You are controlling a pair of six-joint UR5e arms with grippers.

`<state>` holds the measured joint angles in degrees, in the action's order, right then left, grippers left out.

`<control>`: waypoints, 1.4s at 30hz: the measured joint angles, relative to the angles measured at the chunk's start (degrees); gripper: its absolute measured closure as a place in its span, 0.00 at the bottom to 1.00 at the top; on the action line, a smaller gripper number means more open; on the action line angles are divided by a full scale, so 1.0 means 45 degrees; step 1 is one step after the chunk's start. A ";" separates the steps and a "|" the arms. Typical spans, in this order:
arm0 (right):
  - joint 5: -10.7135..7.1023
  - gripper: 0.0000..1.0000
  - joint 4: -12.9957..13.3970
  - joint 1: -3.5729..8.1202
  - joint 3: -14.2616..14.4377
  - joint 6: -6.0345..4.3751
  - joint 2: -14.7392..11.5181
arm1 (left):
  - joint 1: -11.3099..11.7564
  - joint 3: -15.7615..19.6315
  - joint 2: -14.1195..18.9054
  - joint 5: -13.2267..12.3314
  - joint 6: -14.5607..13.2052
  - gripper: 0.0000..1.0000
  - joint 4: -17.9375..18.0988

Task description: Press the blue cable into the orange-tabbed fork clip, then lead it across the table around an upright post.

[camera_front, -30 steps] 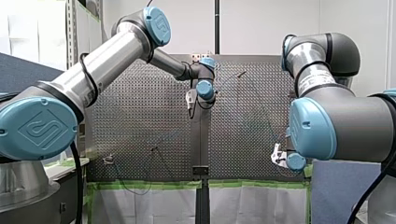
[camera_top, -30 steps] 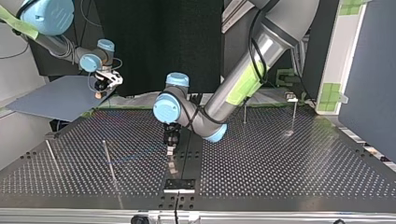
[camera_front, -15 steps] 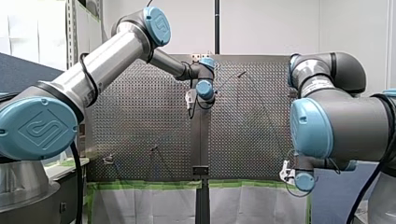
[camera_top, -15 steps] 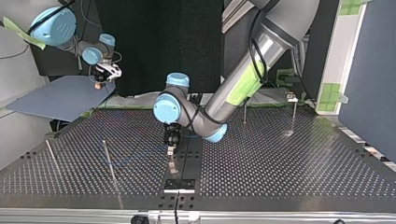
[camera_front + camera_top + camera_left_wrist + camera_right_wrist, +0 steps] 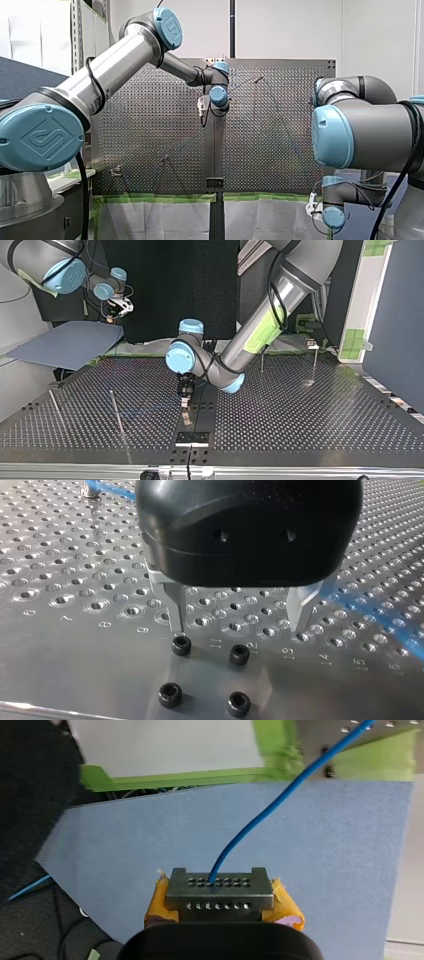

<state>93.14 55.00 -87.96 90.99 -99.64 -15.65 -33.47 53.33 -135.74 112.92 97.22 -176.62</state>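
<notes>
The blue cable (image 5: pixel 280 802) rises from the tip of my right gripper (image 5: pixel 220 892), whose yellow pads sit either side of the metal block it comes out of. That gripper (image 5: pixel 116 307) hangs off the table, beyond its far edge at the top view's left. A stretch of cable (image 5: pixel 395 630) also lies on the perforated plate beside my left gripper (image 5: pixel 237 625). My left gripper's metal fingers (image 5: pixel 175 610) stand open just above the plate with nothing between them, at mid-table (image 5: pixel 185 390). Thin upright posts (image 5: pixel 116 412) stand on the table. No orange-tabbed clip can be made out.
A blue-grey panel (image 5: pixel 65 342) lies under my right gripper, off the table. More posts (image 5: pixel 315 362) stand at the top view's right, one beside a small fixture (image 5: pixel 312 345). Several black screw heads (image 5: pixel 181 645) sit just ahead of my left fingers. A black bracket (image 5: pixel 192 438) sits at the near edge.
My right arm has drawn back from the table with the cable, sinking below the table's edge in the front view. My left arm has barely moved.
</notes>
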 joint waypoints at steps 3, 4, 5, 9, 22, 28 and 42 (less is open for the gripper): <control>-0.0329 1.00 0.0110 0.0002 -0.0009 0.0110 0.0092 | 0.0006 0.0000 0.0000 -0.0004 0.0068 0.00 -0.0165; -0.0440 1.00 0.0156 0.0003 -0.0014 0.0125 0.0088 | 0.0004 -0.0002 0.0002 -0.0005 0.0123 0.00 -0.0253; -0.0599 1.00 0.0209 0.0007 -0.0021 0.0121 0.0057 | -0.0004 -0.0015 0.0003 -0.0010 0.0213 0.00 -0.0376; -0.1096 1.00 0.0421 0.0035 -0.0028 -0.0080 -0.0207 | -0.0062 -0.0132 0.0006 -0.0019 0.0621 0.00 -0.0796; -0.2348 1.00 0.1462 0.0175 -0.0036 -0.1486 -0.0631 | -0.0267 -0.0320 0.0012 -0.0391 0.1984 0.00 -0.1710; -0.2176 1.00 0.1259 0.0182 -0.0033 -0.1539 -0.0633 | -0.0360 -0.0326 0.0018 -0.0413 0.2750 0.00 -0.2417; -0.2138 1.00 0.1177 0.0128 -0.0033 -0.1529 -0.0637 | -0.0239 -0.0262 0.0573 -0.1720 0.4491 0.00 -0.4138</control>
<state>83.52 60.30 -87.39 90.84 -106.52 -18.51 -34.55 52.15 -133.16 105.17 117.43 -195.24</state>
